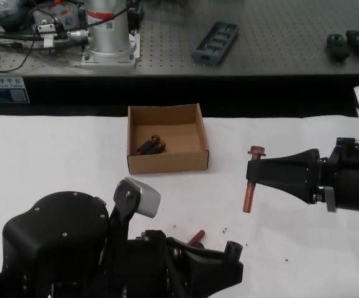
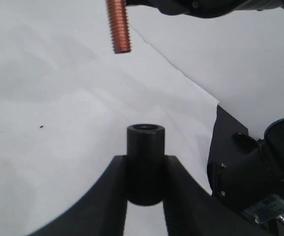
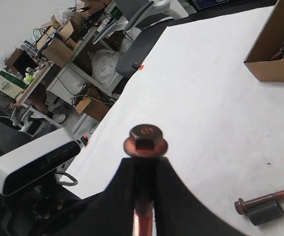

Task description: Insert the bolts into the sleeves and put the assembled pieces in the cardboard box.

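Right gripper (image 1: 251, 169) clamps the bolt (image 1: 248, 197) centre-right; left gripper (image 2: 146, 172) clamps the sleeve (image 2: 146, 145); off-axis, the bolt could jam.

- Sheet (image 1: 55, 161): covers the near bench. A perforated table (image 1: 279, 37) lies behind it.
- Cardboard box (image 1: 167, 162): on the sheet, at its far middle.
- Assembled pieces (image 1: 150, 145): in the box, toward its left side.
- Right gripper (image 1: 252, 169): enters from the right, to the right of the box and nearer.
- Held bolt (image 1: 251, 177): upright between the right gripper's fingers, head up.
- Left gripper (image 2: 146, 172): at the near edge, a little right of centre.
- Sleeve (image 2: 146, 147): upright between the left gripper's fingers, below and nearer than the held bolt's tip.
- Loose bolt (image 1: 195, 238): on the sheet just beyond the left arm, a second sleeve (image 3: 266, 212) at its head end.
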`<move>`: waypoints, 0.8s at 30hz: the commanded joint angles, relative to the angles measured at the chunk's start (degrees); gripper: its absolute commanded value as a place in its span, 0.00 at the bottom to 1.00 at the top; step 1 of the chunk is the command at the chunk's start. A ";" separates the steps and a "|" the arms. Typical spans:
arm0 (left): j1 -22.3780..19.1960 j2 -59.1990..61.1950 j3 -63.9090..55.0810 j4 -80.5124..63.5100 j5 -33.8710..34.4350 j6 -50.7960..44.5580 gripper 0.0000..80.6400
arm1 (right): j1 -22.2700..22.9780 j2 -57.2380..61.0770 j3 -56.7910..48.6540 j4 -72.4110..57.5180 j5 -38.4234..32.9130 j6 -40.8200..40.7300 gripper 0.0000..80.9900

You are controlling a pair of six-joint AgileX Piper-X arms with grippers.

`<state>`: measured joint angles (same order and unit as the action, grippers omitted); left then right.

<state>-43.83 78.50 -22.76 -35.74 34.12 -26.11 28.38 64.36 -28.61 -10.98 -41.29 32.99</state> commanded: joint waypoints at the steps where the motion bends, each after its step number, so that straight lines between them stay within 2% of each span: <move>1: -0.17 -0.14 -0.37 -0.37 0.65 0.77 0.12 | -0.29 -0.64 -0.16 0.18 -1.74 -1.20 0.05; 11: -0.17 -0.14 -0.37 -0.37 -2.19 -0.83 0.12 | -0.24 -0.64 -0.16 3.31 -4.54 -3.87 0.05; 17: -0.17 -0.14 -0.37 -0.37 -0.29 -0.84 0.12 | -0.09 -0.64 -0.16 3.31 -4.93 -3.87 0.05; 24: -0.17 -0.14 -0.37 -0.37 1.22 -0.84 0.12 | 3.76 -0.64 -0.16 3.31 -4.26 -3.87 0.05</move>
<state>-43.83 78.50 -22.76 -35.35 34.54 -26.17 32.12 64.36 -28.61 -7.65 -45.23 29.60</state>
